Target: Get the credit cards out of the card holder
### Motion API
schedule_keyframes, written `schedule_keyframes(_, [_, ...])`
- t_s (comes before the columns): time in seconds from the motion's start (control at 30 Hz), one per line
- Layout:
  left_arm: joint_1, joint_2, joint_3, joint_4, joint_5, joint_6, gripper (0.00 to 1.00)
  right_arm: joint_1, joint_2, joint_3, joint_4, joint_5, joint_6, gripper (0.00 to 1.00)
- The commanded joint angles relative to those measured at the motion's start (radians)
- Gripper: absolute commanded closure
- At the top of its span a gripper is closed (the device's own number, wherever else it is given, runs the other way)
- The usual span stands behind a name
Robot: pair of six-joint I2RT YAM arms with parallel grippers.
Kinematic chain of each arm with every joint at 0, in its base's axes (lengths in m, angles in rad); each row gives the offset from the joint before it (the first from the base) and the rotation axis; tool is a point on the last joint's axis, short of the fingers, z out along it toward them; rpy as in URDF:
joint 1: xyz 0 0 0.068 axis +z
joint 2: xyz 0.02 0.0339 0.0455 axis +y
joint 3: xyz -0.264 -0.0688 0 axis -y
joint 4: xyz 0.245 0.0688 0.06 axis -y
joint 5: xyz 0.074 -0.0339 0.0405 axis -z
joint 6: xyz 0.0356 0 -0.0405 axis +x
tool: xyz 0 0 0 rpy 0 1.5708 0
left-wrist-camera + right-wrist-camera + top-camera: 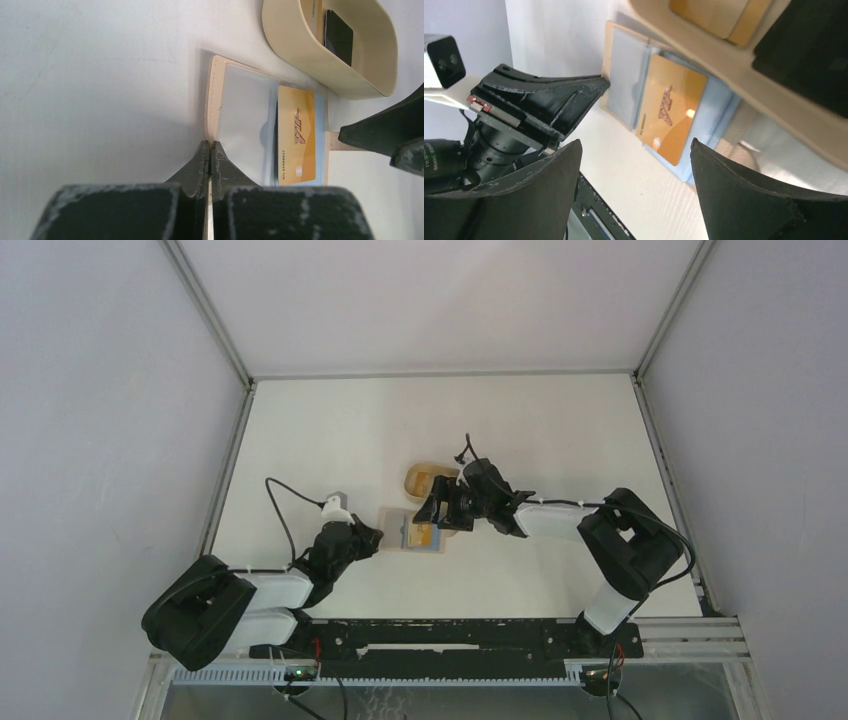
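The holder (240, 115) is laid open on the tabletop (100, 100) beside the tray (300, 60), with a gold card (296, 135) over a blue card (321, 125) in it. The left jaws are shut at its edge; the right jaws are spread wide, empty, above. If that edge slips free, the holder may be dragged along with a card. Whether the edge is pinched cannot be told.

High rear view looking down, two wrist views close in, both showing card holder (245, 115)
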Motion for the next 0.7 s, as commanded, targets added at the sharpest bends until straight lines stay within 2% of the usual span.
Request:
schedule_keyframes(0.0, [-0.006, 0.028, -0.028, -0.105, 0.013, 0.013, 1.00, -0.012, -0.007, 0.026, -0.014, 0.033, -0.045, 0.12])
schedule_keyframes(0.3, [-0.007, 0.021, -0.031, -0.106, 0.010, 0.010, 1.00, 0.003, 0.088, 0.053, 0.048, 0.018, -0.008, 0.12])
schedule_keyframes(0.43, [-0.007, 0.024, -0.029, -0.107, 0.012, 0.012, 1.00, 0.021, 0.095, 0.092, 0.013, 0.026, -0.012, 0.12])
schedule_keyframes(0.53, [-0.006, 0.024, -0.027, -0.110, 0.011, 0.012, 1.00, 0.055, 0.066, 0.181, -0.179, 0.146, -0.067, 0.13])
schedule_keyframes(0.67, [-0.007, 0.026, -0.027, -0.111, 0.006, 0.009, 1.00, 0.128, 0.055, 0.346, -0.492, 0.433, -0.133, 0.11])
